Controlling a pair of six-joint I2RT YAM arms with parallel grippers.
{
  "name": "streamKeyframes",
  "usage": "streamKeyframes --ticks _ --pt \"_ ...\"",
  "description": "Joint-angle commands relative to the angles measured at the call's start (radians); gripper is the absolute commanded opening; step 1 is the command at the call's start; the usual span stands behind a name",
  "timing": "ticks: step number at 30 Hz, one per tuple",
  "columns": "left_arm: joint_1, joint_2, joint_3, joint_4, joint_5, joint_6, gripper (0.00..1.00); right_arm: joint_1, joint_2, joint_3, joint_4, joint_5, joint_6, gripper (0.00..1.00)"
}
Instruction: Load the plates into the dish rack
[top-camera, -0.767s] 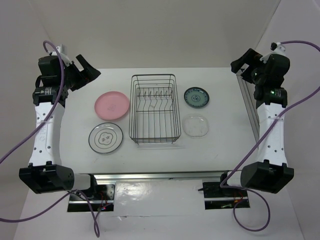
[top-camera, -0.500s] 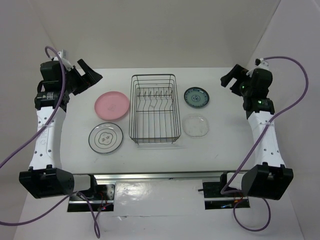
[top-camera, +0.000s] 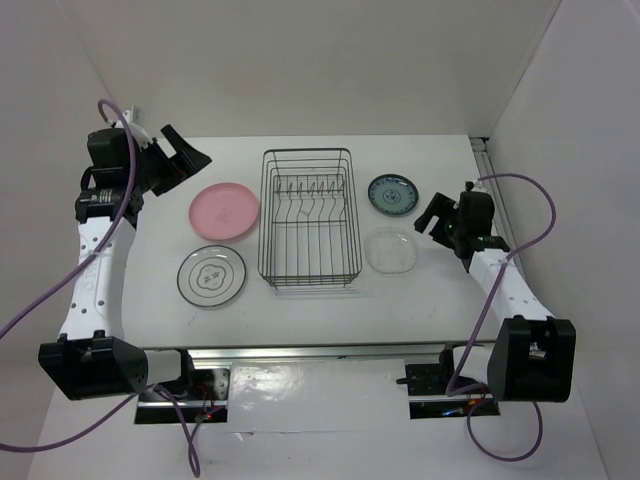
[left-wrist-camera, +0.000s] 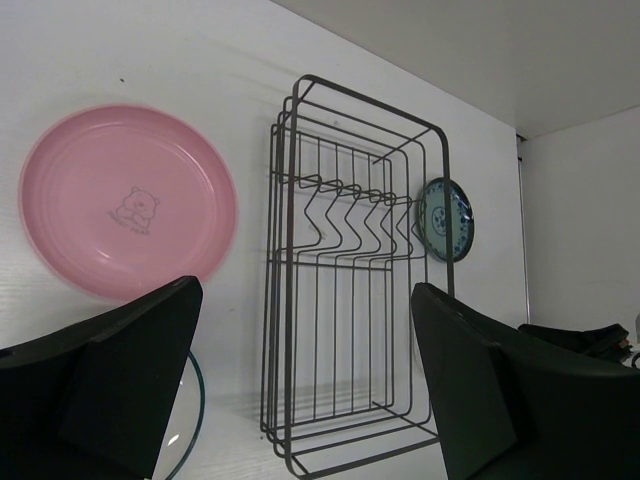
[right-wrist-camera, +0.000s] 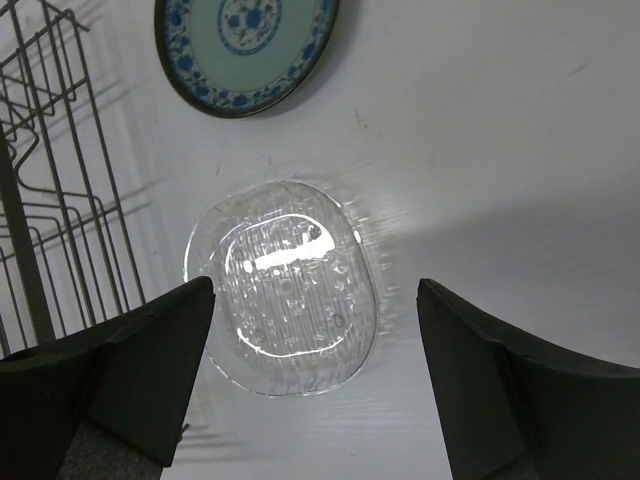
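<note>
Right end effector (top-camera: 432, 215), fingers apart and empty, hangs just beside the clear glass plate (right-wrist-camera: 285, 300). The plate lies flat on the table (top-camera: 450, 290), framed between the fingers in the wrist view, with the teal plate (right-wrist-camera: 245, 45) beyond it. Left end effector (top-camera: 183, 150), fingers wide apart and empty, is raised near the pink plate (left-wrist-camera: 125, 200). The dish rack (left-wrist-camera: 355, 290) stands beyond that plate, and the white plate (top-camera: 211, 276) lies toward the arm's base.

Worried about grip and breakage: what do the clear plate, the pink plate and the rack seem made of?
Clear plate: looks like glass or clear plastic, glossy, ribbed; table shows through and light glints. Pink plate: opaque, smooth, satin sheen, probably plastic or glazed ceramic. Rack: thin dark wire, likely coated metal.
</note>
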Motion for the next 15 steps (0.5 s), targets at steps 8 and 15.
streamKeyframes --ticks 8,15 --pt "0.018 0.021 -0.009 0.041 -0.006 0.028 1.0 0.121 0.044 -0.08 0.143 0.066 0.009 0.85" --pt "0.018 0.021 -0.009 0.041 -0.006 0.028 1.0 0.112 0.078 -0.118 0.134 0.097 0.009 0.82"
